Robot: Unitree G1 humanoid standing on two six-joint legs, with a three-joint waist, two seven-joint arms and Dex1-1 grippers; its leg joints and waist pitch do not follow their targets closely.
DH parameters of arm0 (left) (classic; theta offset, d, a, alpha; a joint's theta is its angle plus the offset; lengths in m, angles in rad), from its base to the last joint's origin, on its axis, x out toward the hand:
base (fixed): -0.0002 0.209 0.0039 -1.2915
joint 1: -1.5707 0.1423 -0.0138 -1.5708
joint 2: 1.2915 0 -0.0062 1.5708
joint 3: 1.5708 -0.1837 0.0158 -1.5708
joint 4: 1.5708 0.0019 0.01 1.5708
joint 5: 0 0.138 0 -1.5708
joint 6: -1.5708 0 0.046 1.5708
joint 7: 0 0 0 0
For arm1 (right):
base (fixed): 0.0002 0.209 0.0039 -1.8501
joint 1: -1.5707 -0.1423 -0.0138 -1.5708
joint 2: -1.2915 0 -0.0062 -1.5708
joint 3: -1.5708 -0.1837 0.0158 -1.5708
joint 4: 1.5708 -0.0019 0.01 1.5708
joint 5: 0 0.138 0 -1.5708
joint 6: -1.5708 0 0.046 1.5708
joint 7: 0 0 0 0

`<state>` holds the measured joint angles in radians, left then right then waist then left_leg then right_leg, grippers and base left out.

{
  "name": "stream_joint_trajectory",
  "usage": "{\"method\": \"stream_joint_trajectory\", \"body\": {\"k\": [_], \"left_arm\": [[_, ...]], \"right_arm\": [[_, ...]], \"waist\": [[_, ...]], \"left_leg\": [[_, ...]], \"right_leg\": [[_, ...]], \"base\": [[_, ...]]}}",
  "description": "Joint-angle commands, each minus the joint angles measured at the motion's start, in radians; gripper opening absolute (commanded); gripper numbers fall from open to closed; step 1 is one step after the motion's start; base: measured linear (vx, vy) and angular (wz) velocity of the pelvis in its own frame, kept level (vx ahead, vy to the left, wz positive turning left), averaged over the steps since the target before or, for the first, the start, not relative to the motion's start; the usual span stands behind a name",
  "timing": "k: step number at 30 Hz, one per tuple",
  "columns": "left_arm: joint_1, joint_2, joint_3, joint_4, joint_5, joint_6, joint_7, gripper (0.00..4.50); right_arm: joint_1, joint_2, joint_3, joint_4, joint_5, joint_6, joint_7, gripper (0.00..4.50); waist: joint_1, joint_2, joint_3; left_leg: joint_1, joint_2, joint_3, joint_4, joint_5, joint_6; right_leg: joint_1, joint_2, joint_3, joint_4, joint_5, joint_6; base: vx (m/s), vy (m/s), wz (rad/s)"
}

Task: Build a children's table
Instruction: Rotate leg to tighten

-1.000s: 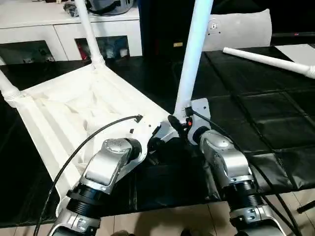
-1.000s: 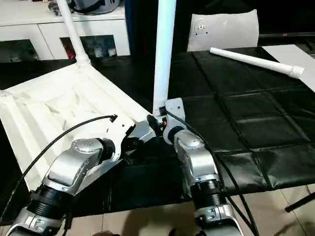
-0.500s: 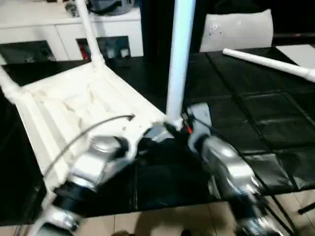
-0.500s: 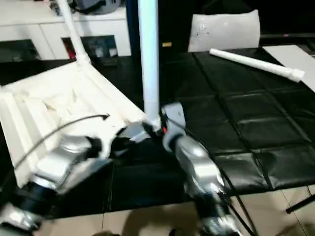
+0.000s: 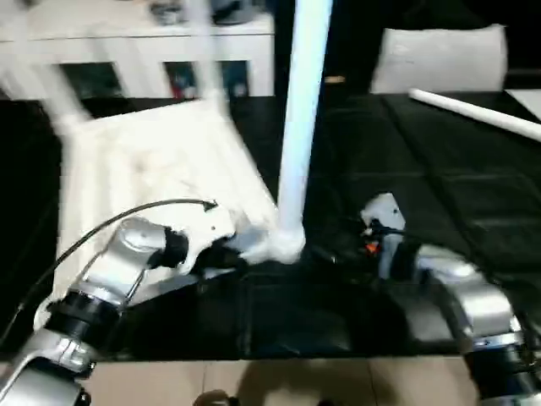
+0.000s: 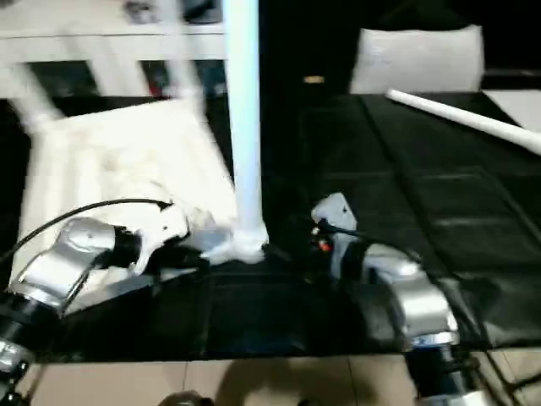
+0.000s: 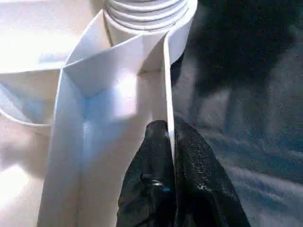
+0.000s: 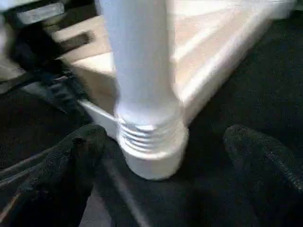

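The children's table top [image 5: 156, 161] lies upside down on the black mat, ribbed side up. A white leg [image 5: 300, 118] stands upright in its near corner socket [image 8: 149, 151], threads showing at the base. Two more legs rise, blurred, from the far corners. A loose leg [image 5: 473, 112] lies on the mat at the right. My left gripper [image 7: 169, 137] is shut on the thin rim wall of the top, just beside that socket. My right gripper [image 8: 163, 139] is open wide, one finger [image 8: 71, 161] on each side of the leg's base and apart from it.
A white cabinet [image 5: 127, 38] runs along the back and a flat white sheet [image 5: 439, 55] leans at the back right. The black mat [image 5: 456, 190] stretches to the right. The mat's front edge and the floor [image 5: 296, 381] lie just below my arms.
My right gripper has opened, let go of the leg and drawn back to the right. The leg, tilted before, now stands upright. The camera has shifted.
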<state>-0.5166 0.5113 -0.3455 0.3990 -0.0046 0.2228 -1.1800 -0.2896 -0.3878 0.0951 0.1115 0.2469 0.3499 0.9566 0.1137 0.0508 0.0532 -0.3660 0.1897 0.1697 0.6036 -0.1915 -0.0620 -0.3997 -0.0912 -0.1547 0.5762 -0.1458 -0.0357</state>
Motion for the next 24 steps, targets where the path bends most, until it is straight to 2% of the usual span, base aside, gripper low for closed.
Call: {"method": "stream_joint_trajectory", "body": {"k": [1, 5, 7, 13, 14, 15, 19, 20, 24], "left_arm": [[-0.027, -0.001, -0.043, -0.019, 0.003, -0.069, -0.080, 0.00], [-0.025, 0.004, -0.058, -0.016, 0.000, -0.096, -0.110, 0.00], [-0.023, 0.003, -0.060, -0.014, 0.000, -0.109, -0.120, 0.00], [-0.010, 0.008, -0.068, -0.026, 0.001, -0.128, -0.150, 0.00], [-0.008, 0.010, -0.072, -0.031, 0.002, -0.129, -0.156, 0.00], [-0.008, 0.012, -0.075, -0.033, 0.004, -0.132, -0.161, 0.00], [-0.009, 0.013, -0.078, -0.031, 0.007, -0.140, -0.164, 0.00], [-0.009, 0.013, -0.078, -0.029, 0.008, -0.143, -0.165, 0.00], [-0.011, 0.013, -0.077, -0.026, 0.008, -0.144, -0.165, 0.00]], "right_arm": [[-0.022, -0.030, 0.022, -0.003, 0.011, -0.010, 0.067, 4.43], [-0.042, -0.059, 0.045, 0.024, 0.003, -0.030, 0.116, 4.43], [-0.054, -0.074, 0.060, 0.036, -0.003, -0.038, 0.148, 4.43], [-0.093, -0.093, 0.094, 0.078, -0.027, -0.068, 0.198, 4.43], [-0.104, -0.095, 0.103, 0.093, -0.036, -0.073, 0.204, 4.43], [-0.114, -0.096, 0.112, 0.105, -0.043, -0.077, 0.212, 4.43], [-0.136, -0.096, 0.135, 0.128, -0.045, -0.089, 0.246, 4.43], [-0.142, -0.095, 0.142, 0.133, -0.041, -0.088, 0.263, 4.27], [-0.152, -0.093, 0.153, 0.142, -0.044, -0.090, 0.276, 4.16]], "waist": [[-0.007, -0.002, -0.073], [-0.002, -0.004, -0.074], [-0.003, -0.009, -0.074], [-0.004, -0.009, -0.074], [-0.004, -0.015, -0.075], [-0.005, -0.012, -0.075], [-0.002, -0.014, -0.076], [-0.003, -0.014, -0.077], [-0.002, -0.014, -0.077]], "left_leg": [[0.020, 0.048, -0.014, -0.070, -0.223, 0.055], [0.017, 0.048, -0.014, -0.069, -0.222, 0.053], [0.013, 0.047, -0.014, -0.069, -0.213, 0.054], [0.012, 0.047, -0.014, -0.068, -0.198, 0.062], [0.011, 0.047, -0.015, -0.068, -0.190, 0.062], [0.011, 0.047, -0.014, -0.068, -0.191, 0.062], [0.010, 0.049, -0.014, -0.068, -0.185, 0.063], [0.010, 0.048, -0.014, -0.067, -0.188, 0.066], [0.010, 0.049, -0.013, -0.067, -0.181, 0.067]], "right_leg": [[0.050, -0.074, 0.067, -0.081, -0.393, -0.086], [0.053, -0.076, 0.068, -0.081, -0.396, -0.092], [0.057, -0.076, 0.067, -0.079, -0.397, -0.090], [0.055, -0.075, 0.066, -0.079, -0.404, -0.088], [0.057, -0.076, 0.065, -0.075, -0.400, -0.092], [0.055, -0.075, 0.065, -0.076, -0.398, -0.097], [0.056, -0.075, 0.068, -0.071, -0.375, -0.104], [0.057, -0.075, 0.066, -0.070, -0.374, -0.107], [0.057, -0.075, 0.068, -0.071, -0.376, -0.105]], "base": [[0.000, 0.000, 0.00], [0.000, 0.000, 0.00], [0.000, 0.000, 0.00], [0.000, 0.000, 0.00], [0.000, 0.000, 0.00], [0.000, 0.000, 0.00], [0.000, 0.000, 0.00], [0.000, 0.000, 0.00], [0.000, 0.000, 0.00]]}}
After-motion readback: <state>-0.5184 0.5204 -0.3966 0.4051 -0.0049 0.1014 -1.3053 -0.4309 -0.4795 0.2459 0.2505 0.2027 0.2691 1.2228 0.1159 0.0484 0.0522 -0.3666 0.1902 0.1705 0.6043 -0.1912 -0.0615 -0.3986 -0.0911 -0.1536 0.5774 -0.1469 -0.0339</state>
